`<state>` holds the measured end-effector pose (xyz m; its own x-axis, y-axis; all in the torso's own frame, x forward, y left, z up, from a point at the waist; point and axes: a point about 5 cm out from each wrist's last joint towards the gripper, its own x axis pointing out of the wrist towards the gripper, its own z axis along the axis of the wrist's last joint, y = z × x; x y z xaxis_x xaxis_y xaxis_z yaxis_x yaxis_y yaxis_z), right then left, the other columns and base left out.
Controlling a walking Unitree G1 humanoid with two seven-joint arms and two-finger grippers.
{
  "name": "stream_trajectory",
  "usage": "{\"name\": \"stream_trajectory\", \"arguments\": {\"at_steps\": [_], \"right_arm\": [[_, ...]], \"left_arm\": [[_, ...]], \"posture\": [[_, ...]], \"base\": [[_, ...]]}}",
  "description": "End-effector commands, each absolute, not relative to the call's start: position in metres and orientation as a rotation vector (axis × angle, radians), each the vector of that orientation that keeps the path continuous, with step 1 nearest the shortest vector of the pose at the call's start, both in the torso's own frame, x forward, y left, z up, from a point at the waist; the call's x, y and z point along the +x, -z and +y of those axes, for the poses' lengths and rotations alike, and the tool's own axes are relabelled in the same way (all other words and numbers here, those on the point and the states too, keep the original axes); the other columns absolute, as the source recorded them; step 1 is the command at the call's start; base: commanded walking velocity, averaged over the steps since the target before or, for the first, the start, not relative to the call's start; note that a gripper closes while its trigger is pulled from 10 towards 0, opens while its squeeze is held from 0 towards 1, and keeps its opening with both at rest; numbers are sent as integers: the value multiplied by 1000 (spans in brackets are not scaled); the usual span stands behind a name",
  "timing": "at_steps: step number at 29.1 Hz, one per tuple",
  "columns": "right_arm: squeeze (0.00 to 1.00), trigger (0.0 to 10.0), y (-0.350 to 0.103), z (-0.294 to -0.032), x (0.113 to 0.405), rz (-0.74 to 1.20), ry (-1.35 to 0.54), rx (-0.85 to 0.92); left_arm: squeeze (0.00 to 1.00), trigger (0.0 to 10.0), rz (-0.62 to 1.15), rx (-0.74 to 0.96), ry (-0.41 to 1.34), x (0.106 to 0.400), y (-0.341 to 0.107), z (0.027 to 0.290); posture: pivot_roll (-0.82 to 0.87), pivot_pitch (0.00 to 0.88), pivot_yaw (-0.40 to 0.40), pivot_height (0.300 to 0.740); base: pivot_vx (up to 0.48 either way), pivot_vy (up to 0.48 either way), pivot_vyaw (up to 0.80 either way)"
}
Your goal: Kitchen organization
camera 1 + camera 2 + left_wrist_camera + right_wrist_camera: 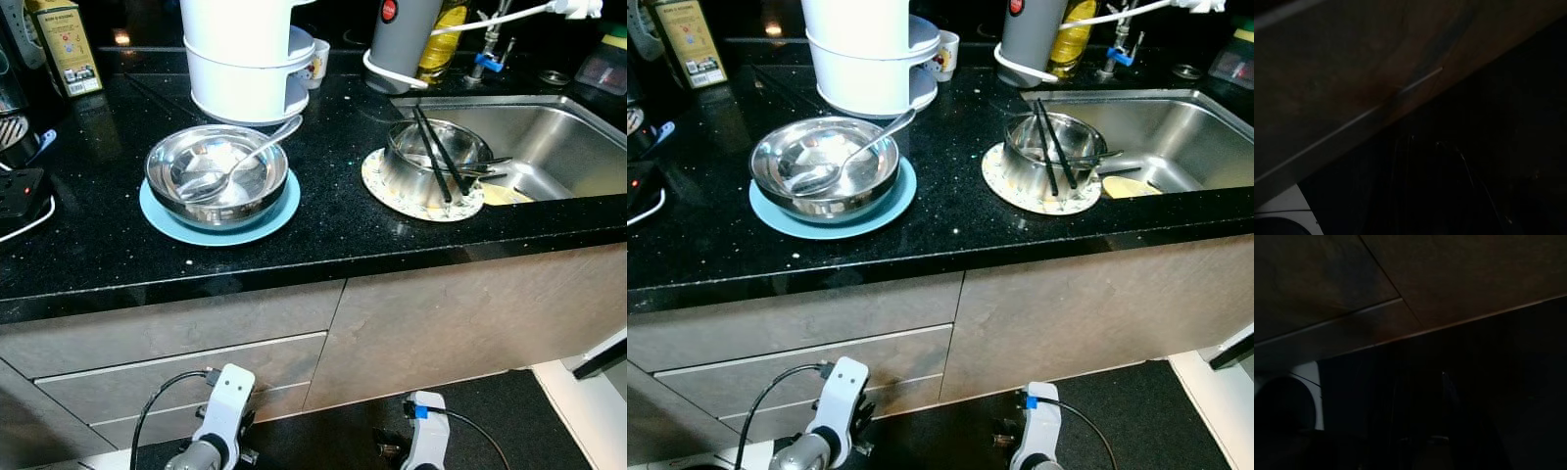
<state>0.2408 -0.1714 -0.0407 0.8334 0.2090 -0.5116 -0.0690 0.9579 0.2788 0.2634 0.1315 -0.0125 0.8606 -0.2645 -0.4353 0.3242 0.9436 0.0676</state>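
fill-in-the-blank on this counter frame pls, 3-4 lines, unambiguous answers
1. The steel bowl holding the spoon sits on a plate coloured ____.
2. The black chopsticks lie across the steel bowl nearest the ____.
3. The countertop is coloured ____.
4. Both arms hang idle below the counter, in front of the ____ fronts.

Missing words: blue; sink; black; cabinet

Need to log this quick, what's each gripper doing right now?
Left gripper: hanging low by the drawers, cannot tell if open.
Right gripper: hanging low too, cannot tell.
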Motion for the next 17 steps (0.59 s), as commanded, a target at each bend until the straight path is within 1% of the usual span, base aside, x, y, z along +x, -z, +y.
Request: {"name": "stream_trajectory", "arguments": {"at_steps": [1, 6, 17], "right_arm": [[0, 10000, 46, -176, 233, 600, -131, 240], [0, 10000, 47, -175, 232, 604, -120, 254], [0, 10000, 48, -177, 230, 581, -82, 250]], "left_arm": [[0, 10000, 476, 137, 314, 255, 21, 133], [0, 10000, 502, 140, 313, 254, 26, 139], [0, 10000, 532, 149, 332, 252, 31, 134]], "posture": [[-69, 214, -91, 740], [-74, 217, -84, 740], [-74, 224, -74, 740]], "base": [[0, 0, 0], [0, 0, 0], [0, 0, 0]]}}
